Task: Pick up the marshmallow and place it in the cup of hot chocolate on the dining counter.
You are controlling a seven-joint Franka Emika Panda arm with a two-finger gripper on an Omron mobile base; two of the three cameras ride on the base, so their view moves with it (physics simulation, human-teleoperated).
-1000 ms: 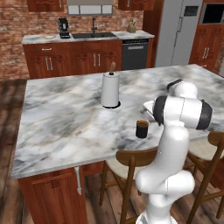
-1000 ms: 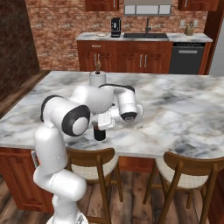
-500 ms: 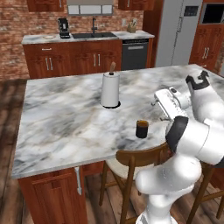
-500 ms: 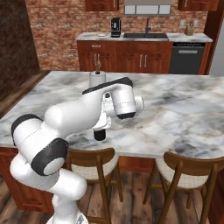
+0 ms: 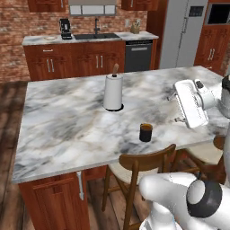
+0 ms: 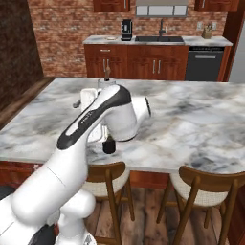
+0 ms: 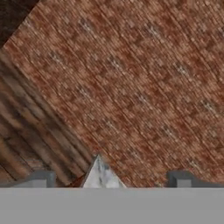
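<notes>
Since one second ago the arm has swung a long way. In the left base view the white hand (image 5: 191, 102) was then close above the cup of hot chocolate (image 5: 145, 132); now it hangs to the right of the cup, well apart from it, over the right part of the desk (image 5: 63, 121), and the big elbow joint has dropped to the bottom of the picture. In the right base view the arm now stretches as one long white link up from the lower left, and its dark-banded joint stands just above the cup (image 6: 109, 145). The fingers (image 7: 181, 179) have spread a little wider, with nothing between them.
</notes>
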